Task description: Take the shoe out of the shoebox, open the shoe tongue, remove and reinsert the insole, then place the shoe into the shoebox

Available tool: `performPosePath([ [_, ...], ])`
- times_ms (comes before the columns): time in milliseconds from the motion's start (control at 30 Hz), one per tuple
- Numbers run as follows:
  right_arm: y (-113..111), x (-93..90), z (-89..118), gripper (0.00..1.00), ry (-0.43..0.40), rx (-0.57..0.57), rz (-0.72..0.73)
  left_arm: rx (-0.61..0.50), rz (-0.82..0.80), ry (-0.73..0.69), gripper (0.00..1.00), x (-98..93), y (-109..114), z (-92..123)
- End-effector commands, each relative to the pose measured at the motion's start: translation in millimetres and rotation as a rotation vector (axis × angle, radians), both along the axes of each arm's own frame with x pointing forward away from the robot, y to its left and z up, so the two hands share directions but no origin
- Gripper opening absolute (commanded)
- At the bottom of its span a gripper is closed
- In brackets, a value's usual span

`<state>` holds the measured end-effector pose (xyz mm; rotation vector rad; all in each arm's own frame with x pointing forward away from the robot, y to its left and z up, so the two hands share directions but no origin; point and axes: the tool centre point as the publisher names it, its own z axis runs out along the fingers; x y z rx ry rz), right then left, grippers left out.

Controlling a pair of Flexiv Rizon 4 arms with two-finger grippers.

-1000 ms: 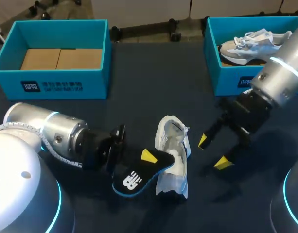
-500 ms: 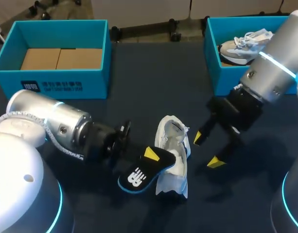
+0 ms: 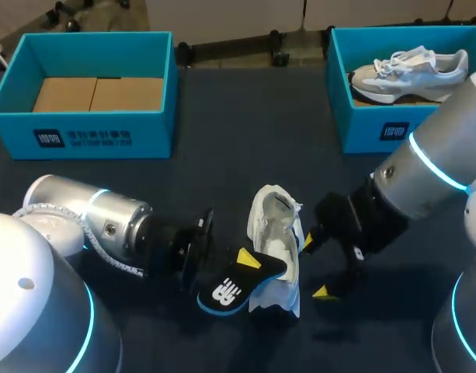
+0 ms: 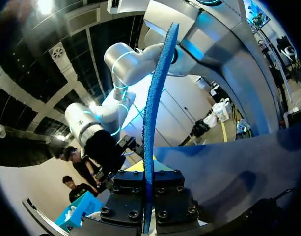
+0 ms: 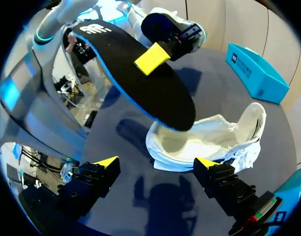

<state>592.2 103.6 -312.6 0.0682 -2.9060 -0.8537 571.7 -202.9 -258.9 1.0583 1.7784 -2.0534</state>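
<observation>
**Progress.** The white shoe was out of its box and lay on the dark table, between the two arms. Its mouth gaped wide in the right wrist view, so I judged the tongue to be opened.

The black, blue-edged insole was outside the shoe. The left gripper was clamped on it, one yellow tip flat on its upper face. In the left wrist view the insole stood edge-on, pinched between the fingers of that gripper. Its free end hung over the shoe's mouth, perhaps touching the lining. I could not tell from this alone whether it was coming out or going back in.

The right gripper sat just beside the shoe with its fingers spread wide and nothing in them. It did not appear to touch the shoe.

Steps I judged left to do:
- seat the insole fully
- put the shoe back in a box

The left shoebox held only brown card. The right shoebox held a second grey-white shoe.

**Markings.** A white logo sat at the insole's heel end, and it also showed in the right wrist view. Each box carried a black label printed in white on its front wall. I did not transcribe any of it. I made out no other writing on the shoe.
</observation>
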Motion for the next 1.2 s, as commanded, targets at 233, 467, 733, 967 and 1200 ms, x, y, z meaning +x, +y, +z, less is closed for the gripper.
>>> performPosePath([
  [233,-1,-3.6,2,1.00,-0.026,-0.004,-0.018,-0.007,0.003,0.006,0.00,2.7,-7,-5],
  [467,2,-2.0,-10,1.00,-0.038,-0.017,-0.037,-0.027,-0.002,0.010,0.00,0.2,-8,-4],
  [733,5,5.1,-22,1.00,-0.026,-0.039,-0.041,-0.030,-0.038,0.039,0.00,-0.8,-14,-5],
  [967,3,12.4,-24,1.00,-0.054,-0.068,-0.084,-0.026,-0.046,0.040,0.00,-1.7,-17,-7],
  [1200,3,16.0,-28,1.00,-0.079,-0.108,-0.074,-0.032,-0.022,0.052,0.00,0.3,-20,-10],
])
